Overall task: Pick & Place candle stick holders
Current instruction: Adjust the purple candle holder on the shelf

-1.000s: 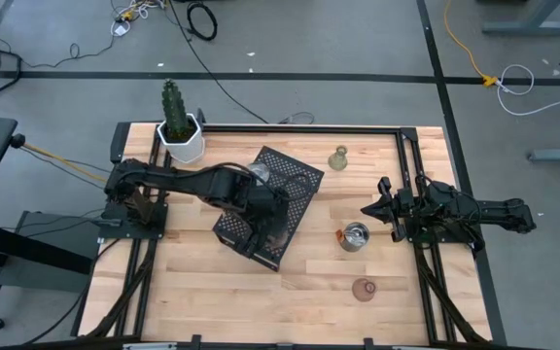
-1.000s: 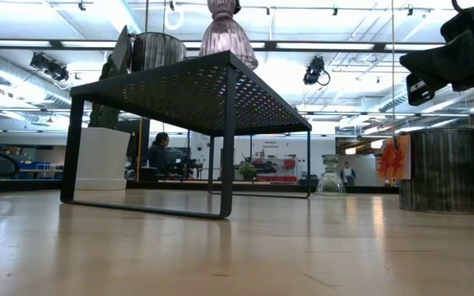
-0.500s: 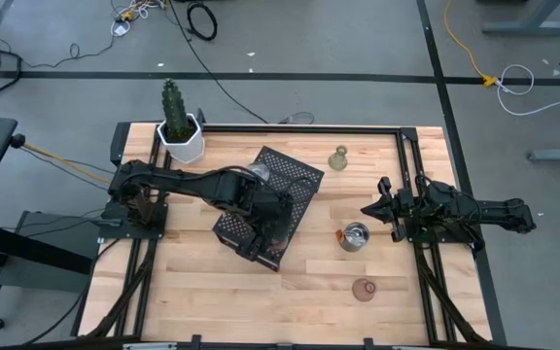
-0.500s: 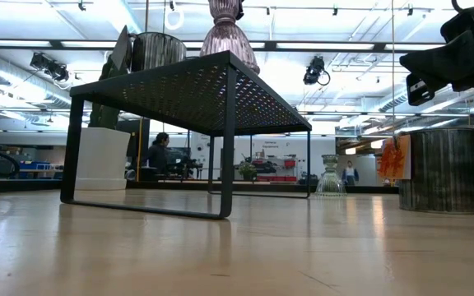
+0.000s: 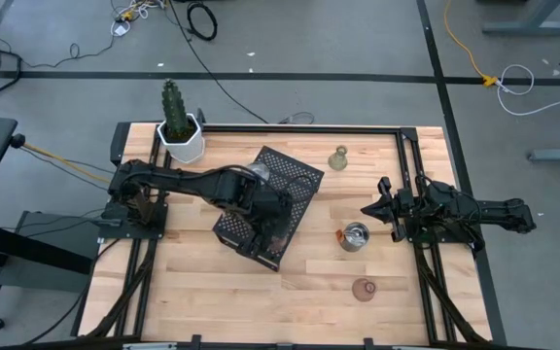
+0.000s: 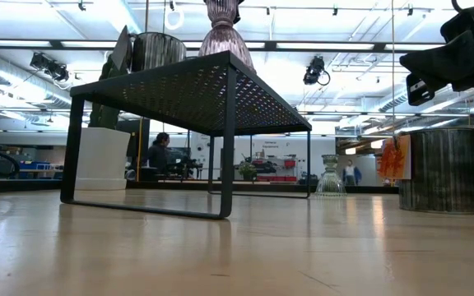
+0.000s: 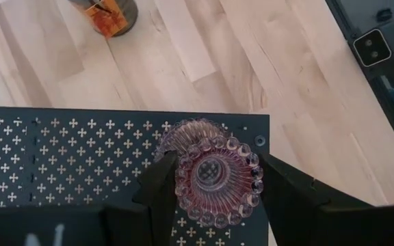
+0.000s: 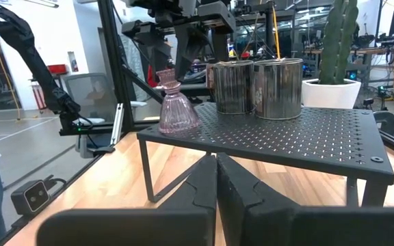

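A pinkish-brown glass candle stick holder [image 7: 217, 179] stands on the black perforated tray [image 5: 295, 175], near the tray's corner closest to the table's front. My left gripper [image 5: 277, 231] is over it, shut on its top. Two silver holders [image 8: 232, 85] [image 8: 278, 87] stand farther back on the same tray. On the bare table are a silver holder [image 5: 355, 236], another pinkish one [image 5: 364, 289] and an olive-yellow one [image 5: 337, 158]. My right gripper [image 5: 369, 209] waits shut at the table's right side, touching nothing. My left gripper pinches the holder's beaded top rim [image 7: 180, 179] between its two fingers, one on each side. The fingers come steeply from above. The holder stands upright, its wide bell-shaped foot [image 8: 178, 117] on the tray top.
A white hexagonal cactus pot [image 5: 181, 139] stands at the table's far left corner. Black rails [image 5: 426, 282] run along both table sides. Bare wood lies between the tray and the table's front edge. People show in the room beyond the table.
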Action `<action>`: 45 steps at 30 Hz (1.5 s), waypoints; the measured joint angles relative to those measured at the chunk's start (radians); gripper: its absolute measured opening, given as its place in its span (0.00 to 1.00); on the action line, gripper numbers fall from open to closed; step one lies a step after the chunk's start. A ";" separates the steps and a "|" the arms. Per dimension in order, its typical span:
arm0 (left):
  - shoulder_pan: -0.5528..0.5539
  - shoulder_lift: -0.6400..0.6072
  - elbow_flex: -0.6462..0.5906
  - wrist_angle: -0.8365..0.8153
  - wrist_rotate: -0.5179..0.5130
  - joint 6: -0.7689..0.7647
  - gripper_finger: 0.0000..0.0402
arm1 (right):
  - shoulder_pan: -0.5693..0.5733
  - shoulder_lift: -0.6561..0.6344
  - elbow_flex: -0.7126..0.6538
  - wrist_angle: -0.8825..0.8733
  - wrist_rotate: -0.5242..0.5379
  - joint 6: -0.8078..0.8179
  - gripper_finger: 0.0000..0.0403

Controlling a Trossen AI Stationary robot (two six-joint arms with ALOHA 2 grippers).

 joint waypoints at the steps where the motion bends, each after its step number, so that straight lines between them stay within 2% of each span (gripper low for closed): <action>1: 0.001 0.000 0.000 0.000 0.003 0.000 0.45 | 0.000 0.000 0.000 0.000 0.000 0.000 0.03; 7: 0.001 0.000 0.000 -0.002 0.002 -0.001 0.45 | 0.000 0.000 0.000 0.000 0.000 0.000 0.03; 18: 0.001 0.006 -0.005 -0.010 -0.016 -0.026 0.54 | 0.000 0.000 0.000 0.000 0.000 0.000 0.03; 31: 0.001 0.005 -0.003 0.014 -0.025 -0.027 0.55 | 0.000 0.000 0.000 0.000 0.000 0.000 0.03; 37: 0.001 0.005 -0.003 0.037 -0.075 -0.023 0.55 | 0.000 0.000 0.000 0.000 0.000 0.000 0.03; 45: 0.000 0.003 -0.003 0.044 -0.091 -0.015 0.55 | 0.000 0.000 0.000 0.000 0.000 0.000 0.03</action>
